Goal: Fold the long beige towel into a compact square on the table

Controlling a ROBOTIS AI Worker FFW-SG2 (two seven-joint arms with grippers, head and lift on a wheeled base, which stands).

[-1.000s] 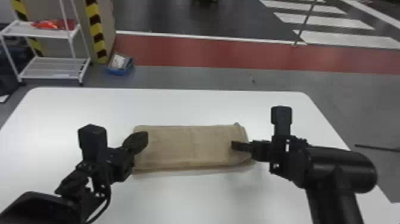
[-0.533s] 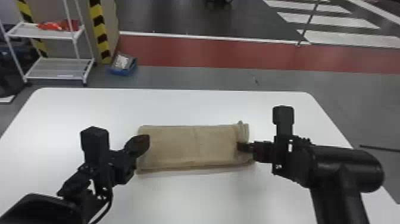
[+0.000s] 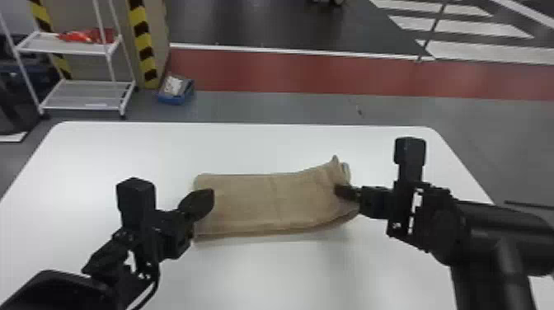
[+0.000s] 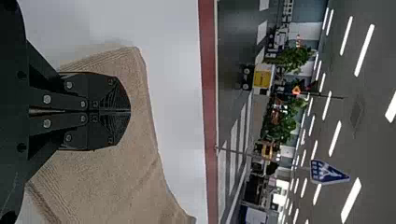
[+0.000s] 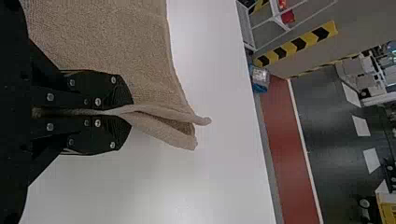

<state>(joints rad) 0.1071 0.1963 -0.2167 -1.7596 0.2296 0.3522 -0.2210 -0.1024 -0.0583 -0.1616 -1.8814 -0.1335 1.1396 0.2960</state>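
One towel (image 3: 268, 202) has its right end clamped in your right gripper (image 3: 340, 192). At its left, your left gripper (image 3: 207, 199) is closed.

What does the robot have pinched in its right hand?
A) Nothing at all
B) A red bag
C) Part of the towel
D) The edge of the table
C: cloth from the beige towel is squeezed between the two fingers of the right gripper, with a folded bit poking out past their tips.
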